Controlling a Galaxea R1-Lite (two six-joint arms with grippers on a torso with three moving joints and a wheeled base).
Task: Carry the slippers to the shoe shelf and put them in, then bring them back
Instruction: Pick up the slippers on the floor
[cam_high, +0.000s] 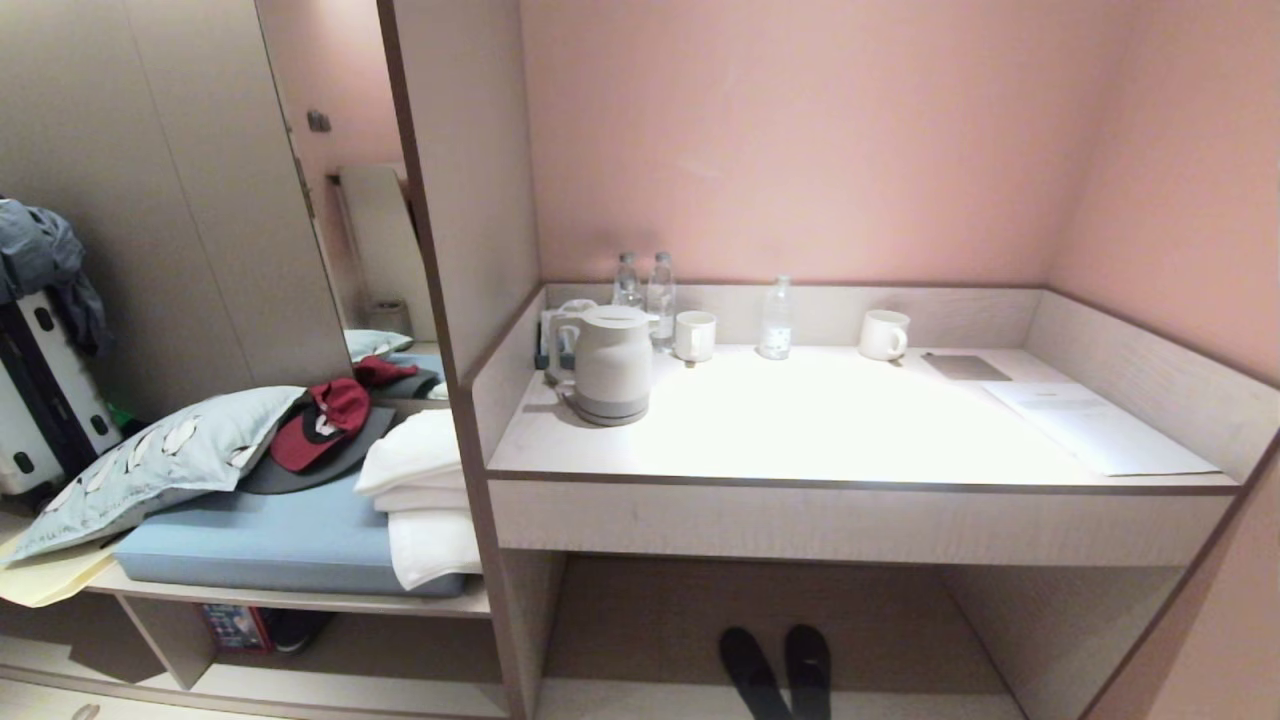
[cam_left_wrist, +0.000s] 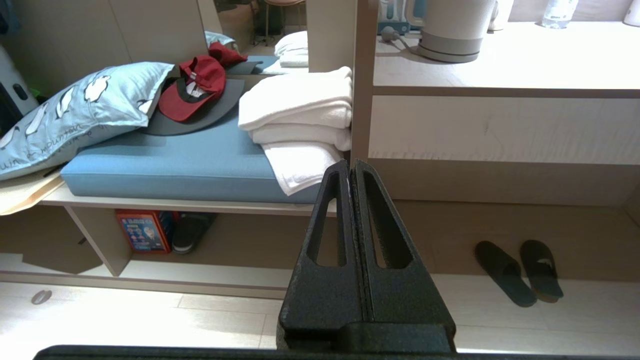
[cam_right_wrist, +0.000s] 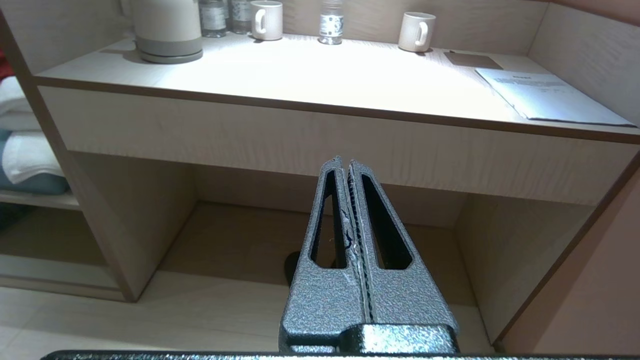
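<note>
Slippers (cam_left_wrist: 520, 272): paired on floor under desk, toes inward, ahead of and below closed, empty left gripper (cam_left_wrist: 351, 167) and right gripper (cam_right_wrist: 345, 165).

The slippers (cam_left_wrist: 520, 272), a matching dark pair with flat soles, are seen lying side by side and touching on the floor of the tall alcove under the worktop (cam_high: 850, 430), toes pointed inward toward its brown back panel. The shoe shelf (cam_left_wrist: 165, 270), a low compartment of pale wood split by a vertical divider, is found left of that worktop, under the blue cushion.
</note>
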